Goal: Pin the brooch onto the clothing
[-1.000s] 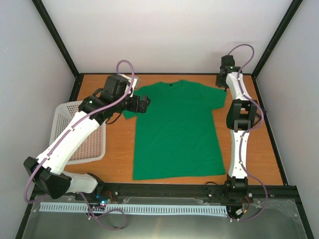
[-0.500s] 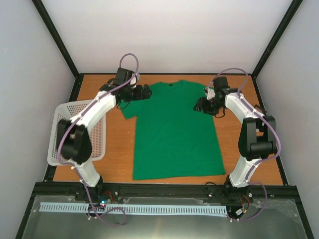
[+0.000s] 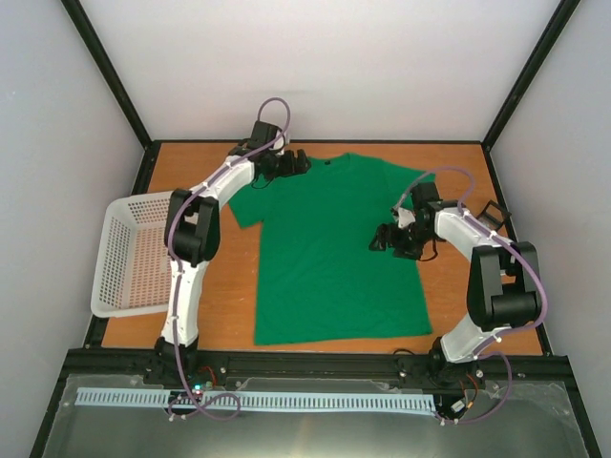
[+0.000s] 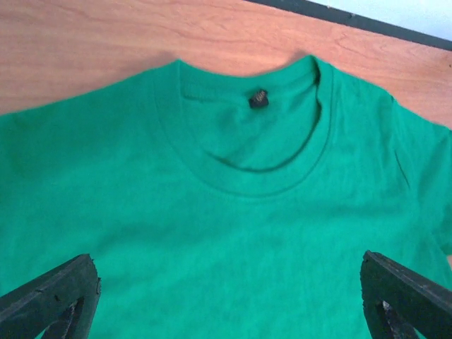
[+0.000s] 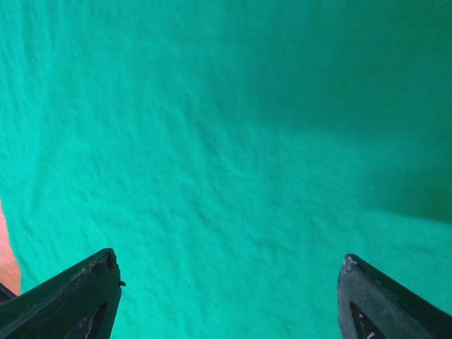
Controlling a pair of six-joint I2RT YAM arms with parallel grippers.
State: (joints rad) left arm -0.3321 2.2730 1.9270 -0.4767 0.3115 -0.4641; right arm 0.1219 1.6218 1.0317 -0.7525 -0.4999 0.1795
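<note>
The clothing, a bright green T-shirt (image 3: pixel 334 258), lies flat in the middle of the table, neck toward the back wall. My left gripper (image 3: pixel 298 164) hovers at the shirt's left shoulder beside the collar, jaws wide apart. In the left wrist view the neckline with its dark label (image 4: pixel 259 98) lies ahead of the open gripper (image 4: pixel 227 282), with only fabric between the fingers (image 4: pixel 56 300). My right gripper (image 3: pixel 381 240) hangs over the shirt's right chest area. In the right wrist view it (image 5: pixel 226 272) is open over plain green cloth (image 5: pixel 226 141). The brooch is out of view.
A white mesh basket (image 3: pixel 129 258) sits at the table's left edge. A small black square frame-like box (image 3: pixel 492 211) stands on the wood right of the shirt, behind the right arm. Black frame posts and grey walls close in the table.
The right arm swung from the back right corner down over the shirt and its jaws opened. The left arm stretched toward the back, carrying its open gripper right to the collar.
</note>
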